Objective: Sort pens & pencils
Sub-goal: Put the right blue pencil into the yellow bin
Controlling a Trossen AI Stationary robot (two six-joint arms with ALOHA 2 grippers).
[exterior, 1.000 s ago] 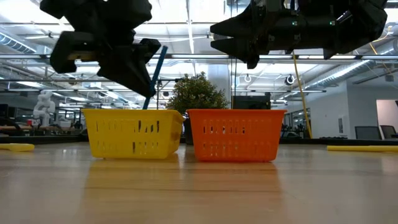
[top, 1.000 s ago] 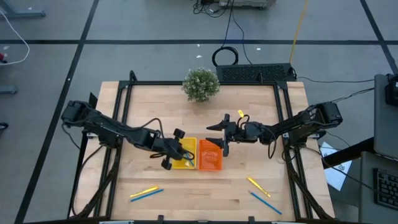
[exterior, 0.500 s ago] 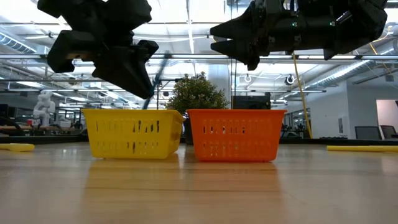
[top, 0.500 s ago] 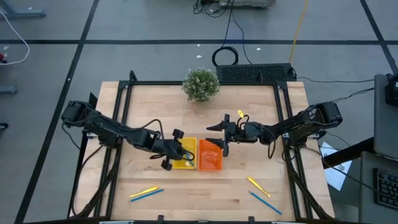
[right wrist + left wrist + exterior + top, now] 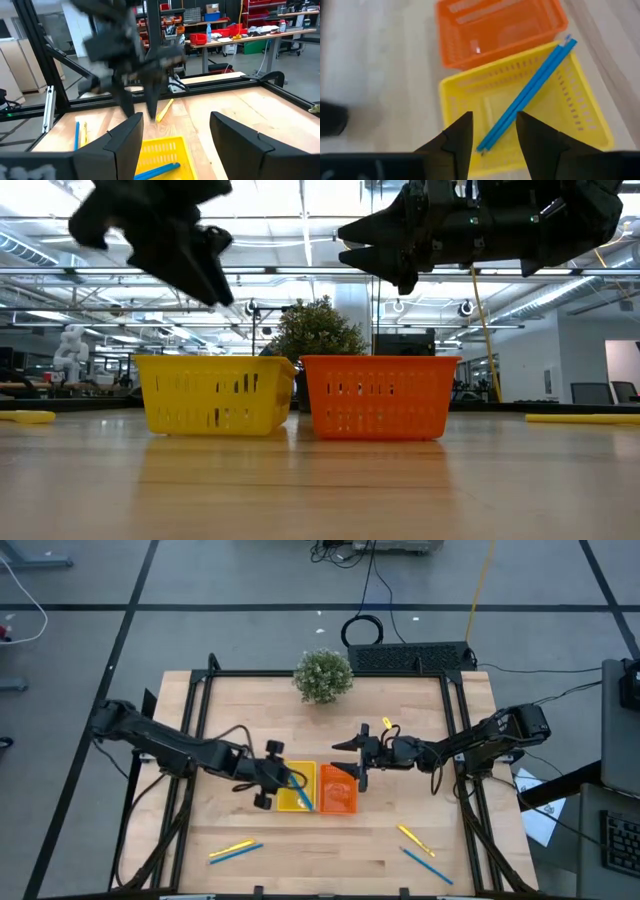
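Note:
Two blue pens [image 5: 530,92] lie side by side, slanting in the yellow tray [image 5: 285,798]. Their low ends rest on its floor and their high ends lean on a corner of its rim [image 5: 568,42]. My left gripper [image 5: 493,135] hangs open above that tray's left side [image 5: 270,775], clear of the pens. The orange tray [image 5: 338,790] stands against the yellow one's right side. My right gripper [image 5: 345,758] is open and level over the orange tray's far edge. More pens and pencils lie on the table near the front.
A yellow and a blue stick [image 5: 235,851] lie at the near left. A yellow one [image 5: 413,837] and a blue one [image 5: 425,865] lie at the near right. A small potted plant [image 5: 323,675] stands at the far edge. Bare wood surrounds the trays.
My left gripper has let go of the blue pen it held slanting over the yellow tray. The pen has dropped into the tray. The gripper has then risen and drawn back toward the table's left edge, rolling a little. My right gripper has kept still.

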